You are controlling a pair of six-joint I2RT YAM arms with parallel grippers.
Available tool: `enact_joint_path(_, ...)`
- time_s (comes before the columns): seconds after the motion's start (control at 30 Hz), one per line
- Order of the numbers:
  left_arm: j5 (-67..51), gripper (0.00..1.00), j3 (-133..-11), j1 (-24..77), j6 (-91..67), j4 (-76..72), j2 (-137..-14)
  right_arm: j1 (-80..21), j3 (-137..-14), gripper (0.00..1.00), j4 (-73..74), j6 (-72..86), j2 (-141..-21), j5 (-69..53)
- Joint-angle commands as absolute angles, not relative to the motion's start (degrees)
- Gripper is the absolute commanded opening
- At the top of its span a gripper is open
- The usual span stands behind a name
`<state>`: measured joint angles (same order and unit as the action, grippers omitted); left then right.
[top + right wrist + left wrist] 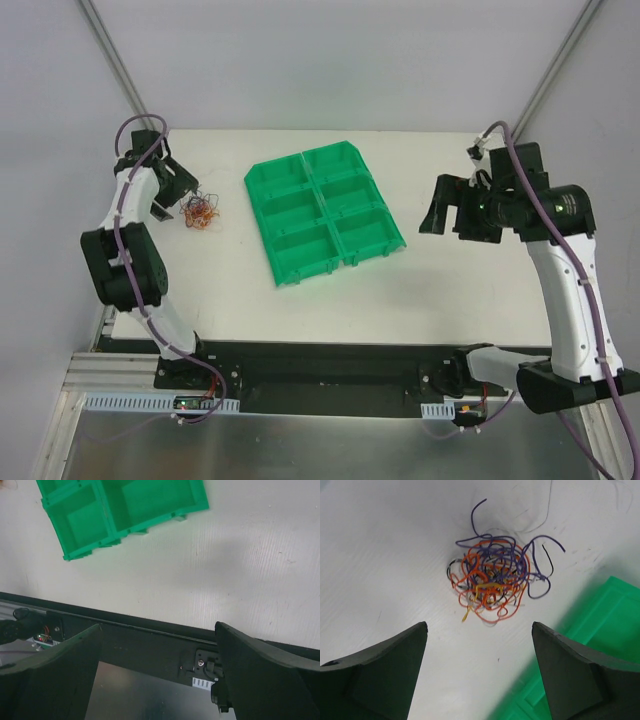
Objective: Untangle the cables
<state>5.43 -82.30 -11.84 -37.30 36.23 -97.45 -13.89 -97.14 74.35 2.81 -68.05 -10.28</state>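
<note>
Left of the green plastic compartment tray [262, 232], a knotted ball of thin orange, purple and black cables [495, 582] lies on the white table [450, 290] just ahead of the left claw [480, 630], jaws apart; pinching the whole clump risks tightening it.

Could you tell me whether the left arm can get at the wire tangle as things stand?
Probably yes: the left gripper hangs open right by the wire tangle, only bare table between them, and the green tray lies off to one side.
</note>
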Motion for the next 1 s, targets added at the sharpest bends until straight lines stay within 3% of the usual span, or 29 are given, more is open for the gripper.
enact_joint_path(0.0, -7.72, 0.83, -89.11, -14.15, -31.73, 37.35, -107.47, -16.61, -100.27, 0.96, 79.27, 2.64, -70.57, -4.95)
enact_joint_path(0.17, -13.87, 0.72, -86.76, -13.71, -30.94, 36.65, -110.83, -21.00, -104.58, 0.96, 82.53, 8.95, -74.70, 11.05)
enact_joint_path(0.23, -15.90, 0.59, -83.86, -13.19, -29.36, 36.30, -111.00, -22.32, -105.20, 0.96, 81.83, 9.67, -75.76, 11.25)
enact_joint_path(0.3, -17.92, 0.30, -79.82, -13.18, -27.70, 35.51, -109.52, -23.64, -106.34, 0.96, 81.04, 8.45, -77.16, 8.19)
enact_joint_path(0.37, -20.99, 0.13, -74.82, -13.10, -26.81, 34.20, -105.76, -25.74, -107.14, 0.96, 80.95, 8.09, -79.09, 5.89)
enact_joint_path(0.5, -23.81, 0.00, -62.61, -12.13, -27.77, 32.43, -93.72, -32.50, -106.61, 0.96, 79.81, 6.08, -84.27, 3.70)
enact_joint_path(0.73, -28.83, 0.00, -43.44, -9.32, -34.27, 32.87, -68.16, -43.67, -115.64, 0.96, 78.76, 5.79, -98.50, 5.98)
enact_joint_path(0.87, -22.79, 0.04, -43.85, -8.44, -33.49, 39.80, -61.44, -46.67, -124.51, 0.96, 77.26, 8.35, -104.40, 6.07)
enact_joint_path(0.9, -20.68, 0.23, -45.16, -8.96, -33.05, 40.42, -61.61, -46.76, -126.89, 0.96, 77.60, 9.31, -105.28, 5.72)
enact_joint_path(0.93, -18.91, 0.53, -47.09, -9.23, -32.52, 40.43, -63.00, -46.76, -128.74, 0.96, 78.39, 10.01, -105.55, 5.80)
enact_joint_path(0.97, -16.55, 0.67, -49.37, -9.32, -31.74, 40.34, -64.93, -46.76, -129.46, 0.96, 78.49, 10.11, -105.03, 5.37)
